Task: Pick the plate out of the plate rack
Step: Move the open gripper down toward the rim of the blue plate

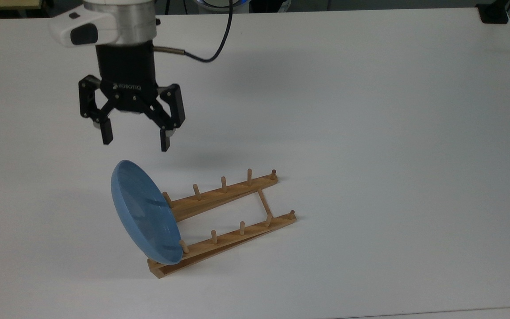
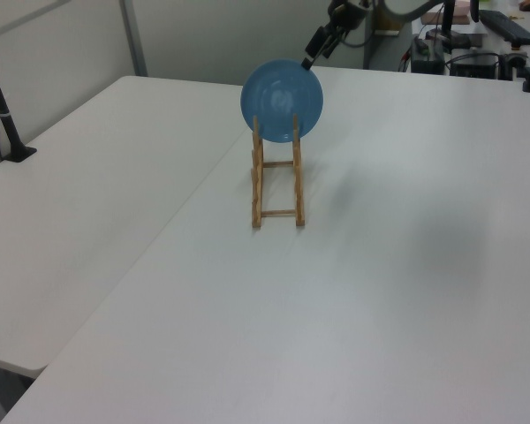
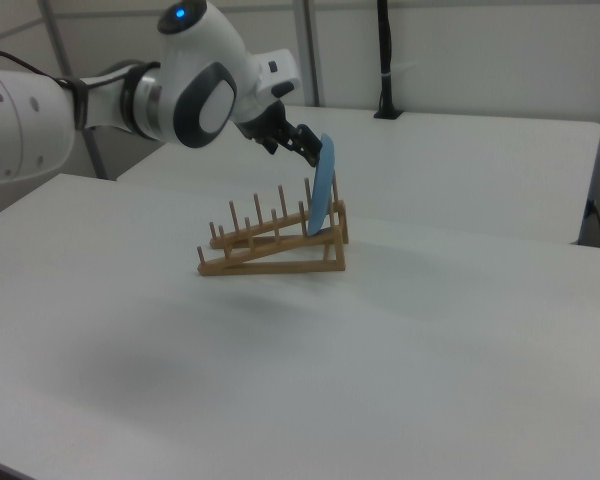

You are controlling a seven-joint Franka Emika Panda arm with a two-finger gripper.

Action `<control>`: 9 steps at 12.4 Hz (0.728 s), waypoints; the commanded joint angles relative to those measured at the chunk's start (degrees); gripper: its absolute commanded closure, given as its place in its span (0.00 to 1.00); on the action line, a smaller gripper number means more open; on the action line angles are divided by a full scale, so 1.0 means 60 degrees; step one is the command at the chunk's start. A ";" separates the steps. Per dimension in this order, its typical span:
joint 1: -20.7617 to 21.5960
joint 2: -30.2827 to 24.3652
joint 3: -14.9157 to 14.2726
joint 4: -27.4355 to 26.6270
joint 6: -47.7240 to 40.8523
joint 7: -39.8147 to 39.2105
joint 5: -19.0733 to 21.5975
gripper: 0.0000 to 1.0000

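Plate [image 1: 145, 212]: light blue, standing on edge in the end slot of the plate rack [image 1: 233, 215] on the white bench [image 1: 370, 110]; not yet lifted. My hand [image 1: 135, 141]: fingers apart, empty, poised just above the plate's upper rim; outstanding, by my estimate: descent, grip, lift-out.

Even, bright overhead light falls on the white table [image 1: 370, 110], with soft diffuse shadows beneath the plate rack [image 1: 228, 221] and gripper [image 1: 134, 140].
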 commanded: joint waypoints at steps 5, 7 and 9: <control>0.0061 0.0797 -0.0313 0.0142 0.1176 0.0243 -0.0715 0.23; 0.0061 0.0842 -0.0313 0.0142 0.1279 0.0229 -0.0761 0.35; 0.0047 0.0843 -0.0313 0.0142 0.1323 0.0214 -0.0761 0.51</control>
